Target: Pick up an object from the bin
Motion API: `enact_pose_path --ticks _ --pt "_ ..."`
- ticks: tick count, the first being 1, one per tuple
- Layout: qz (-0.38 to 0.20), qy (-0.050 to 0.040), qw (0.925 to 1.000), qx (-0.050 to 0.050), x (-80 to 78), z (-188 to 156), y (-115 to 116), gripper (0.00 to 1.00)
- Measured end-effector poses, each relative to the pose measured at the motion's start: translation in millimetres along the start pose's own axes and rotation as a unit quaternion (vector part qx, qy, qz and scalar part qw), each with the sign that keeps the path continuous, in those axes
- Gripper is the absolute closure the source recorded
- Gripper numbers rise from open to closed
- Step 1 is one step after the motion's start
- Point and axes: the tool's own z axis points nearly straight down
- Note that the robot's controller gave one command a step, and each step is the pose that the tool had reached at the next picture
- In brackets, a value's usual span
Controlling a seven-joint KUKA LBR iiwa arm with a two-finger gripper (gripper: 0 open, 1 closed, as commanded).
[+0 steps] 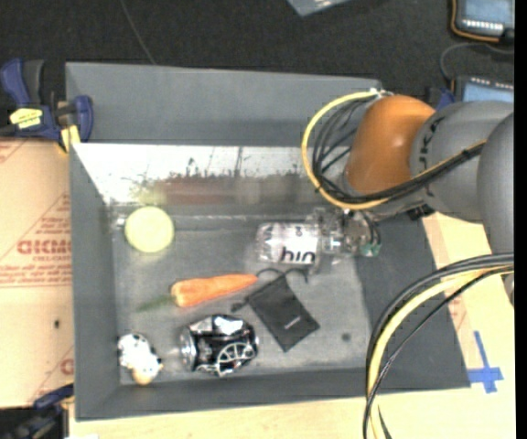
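Over at roughly 2 o'clock in the grey metal bin [99, 273], the arm [469, 154] reaches in from the 3 o'clock side. Its jaws sit right at the end of a crinkly clear plastic packet [286, 243] with dark lettering on it. They're at the packet's 3 o'clock end, right up against it. Honestly can't tell whether they're released or clenched, or whether any of the plastic is actually between them, since the metal bits there just blend into the wrapper. The orange cover [387, 144] on the wrist hangs above that spot, toward 1 o'clock, with yellow and black cables [323, 167] looped round it.

The rest of the bin is pretty sparse. A pale green round disc [149, 229] lies at 10 o'clock near the back wall, well apart from the other stuff. A carrot [213, 288] lies across the middle, with its green stem end pointing to 9 o'clock and its tip toward 3. Just beside that tip is a flat black square pouch [284, 314], sitting at 6 o'clock from the packet and turned on the diagonal. A crumpled black-and-white can-looking thing [218, 346] is at 6 o'clock, just under the carrot and close to the pouch's corner. A small white toy figure [138, 358] sits in the 7 o'clock corner by the front wall.
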Motion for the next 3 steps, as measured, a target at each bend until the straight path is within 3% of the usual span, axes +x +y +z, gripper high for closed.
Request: enact_pose_path --ticks 2,3 --pt "0.005 0.001 1.0 0.0 1.3 0 9 1.0" --pt "0.045 0.0001 0.999 0.0 -0.9 0 35 1.0"
